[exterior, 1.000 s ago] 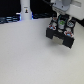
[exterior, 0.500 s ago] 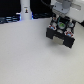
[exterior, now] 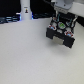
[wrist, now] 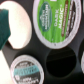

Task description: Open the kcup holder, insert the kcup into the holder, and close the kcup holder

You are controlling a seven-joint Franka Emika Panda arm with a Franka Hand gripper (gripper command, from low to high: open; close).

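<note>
The kcup holder (exterior: 61,34) is a black boxy unit at the exterior view's upper right, with its drawer pulled out. My gripper (exterior: 61,21) hangs right over it. A small green spot, the kcup (exterior: 61,25), shows just under the fingers. In the wrist view the black drawer tray (wrist: 35,50) has round slots. A green-topped kcup (wrist: 52,20) lies close below the camera, and another pod (wrist: 25,70) sits in a slot. One slot (wrist: 60,61) is empty and dark. A teal finger (wrist: 6,25) shows at the picture's edge, apart from the kcup, so the jaws look spread.
A tall white bottle-like object (exterior: 25,7) stands at the back, towards the exterior view's left. Dark equipment (exterior: 10,19) lines the back edge. The holder stands on a pale tabletop (exterior: 30,55).
</note>
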